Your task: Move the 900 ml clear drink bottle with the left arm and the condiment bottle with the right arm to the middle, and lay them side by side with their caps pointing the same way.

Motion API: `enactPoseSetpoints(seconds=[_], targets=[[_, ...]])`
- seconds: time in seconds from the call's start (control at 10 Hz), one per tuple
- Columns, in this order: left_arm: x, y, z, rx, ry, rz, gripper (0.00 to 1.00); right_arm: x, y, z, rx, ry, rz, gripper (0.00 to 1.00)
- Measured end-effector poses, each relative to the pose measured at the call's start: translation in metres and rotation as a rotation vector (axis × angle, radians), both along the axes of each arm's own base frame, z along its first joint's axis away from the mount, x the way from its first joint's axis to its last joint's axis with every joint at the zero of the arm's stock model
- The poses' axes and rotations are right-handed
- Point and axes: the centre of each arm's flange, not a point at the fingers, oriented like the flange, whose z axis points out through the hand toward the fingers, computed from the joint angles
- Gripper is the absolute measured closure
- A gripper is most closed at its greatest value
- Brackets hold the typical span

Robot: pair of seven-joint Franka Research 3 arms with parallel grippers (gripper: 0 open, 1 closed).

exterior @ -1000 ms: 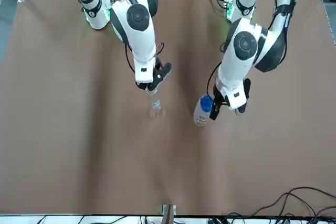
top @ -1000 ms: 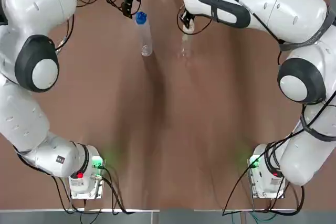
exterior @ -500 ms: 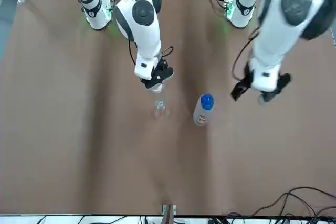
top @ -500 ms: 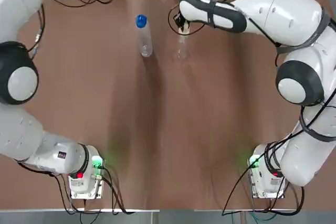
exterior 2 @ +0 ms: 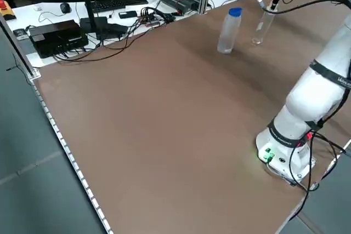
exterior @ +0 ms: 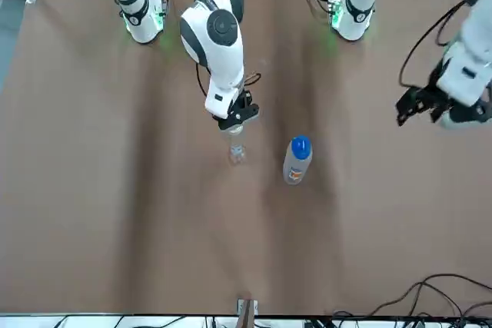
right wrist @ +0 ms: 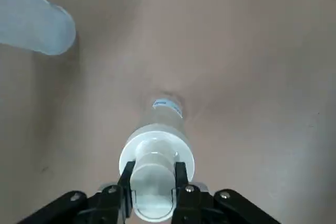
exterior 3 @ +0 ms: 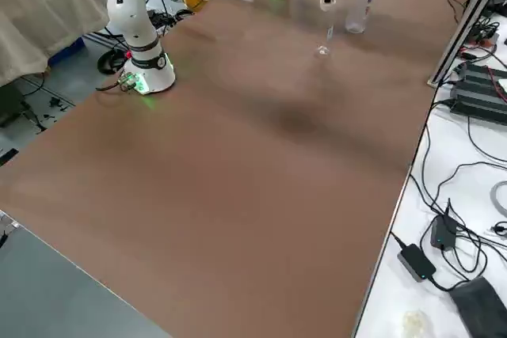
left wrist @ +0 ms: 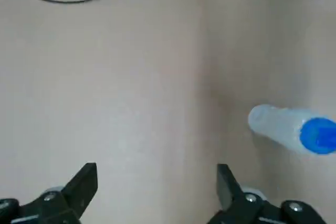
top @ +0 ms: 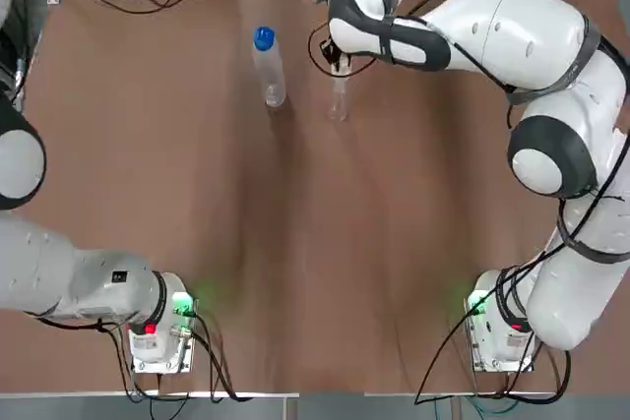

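The clear drink bottle (top: pixel 267 71) with a blue cap (exterior: pixel 300 146) stands upright on the brown table, toward its far side. Just to its right stands the small clear condiment bottle (top: pixel 339 101), also upright. My right gripper (top: pixel 335 56) is above it, shut on its cap (right wrist: pixel 153 182); the bottle's body (exterior: pixel 237 152) hangs below the fingers. My left gripper (exterior: pixel 429 109) is open and empty, well off to my left of the drink bottle (left wrist: pixel 286 129) and raised above the table. It is out of the top view.
Cables, a keyboard and black boxes (exterior 2: pixel 57 34) lie on the white bench beyond the table's far edge. An aluminium post (exterior 3: pixel 467 13) stands at that edge. The arm bases (top: pixel 157 331) sit along the near edge, well in from the corners.
My left gripper has drawn away from the drink bottle's cap, far toward my left side. The drink bottle stays put. My right gripper stays shut on the condiment bottle.
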Motion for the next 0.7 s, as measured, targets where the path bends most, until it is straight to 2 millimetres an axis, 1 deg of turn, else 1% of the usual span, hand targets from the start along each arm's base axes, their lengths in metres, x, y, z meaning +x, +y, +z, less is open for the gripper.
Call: enactPoseSetpoints(seconds=[0.1, 0.3, 0.4, 0.6, 0.7], targets=[[-0.009, 0.01, 0.013, 0.009, -0.003, -0.02, 0.0, 0.001, 0.001, -0.004, -0.001, 0.001, 0.0, 0.66], [-0.03, 0.017, 0.033, 0.019, 0.008, -0.027, 0.0, 0.003, 0.002, -0.004, 0.001, -0.001, -0.001, 0.66], [-0.037, 0.019, 0.041, 0.022, 0.01, -0.021, 0.0, 0.005, 0.003, -0.003, 0.005, -0.005, -0.002, 0.66], [-0.038, 0.02, 0.041, 0.021, 0.011, -0.019, 0.0, 0.017, 0.004, 0.001, 0.018, -0.02, -0.013, 0.66], [-0.037, 0.021, 0.04, 0.02, 0.013, -0.018, 0.0, 0.024, 0.006, -0.002, 0.022, -0.024, -0.019, 0.66]])
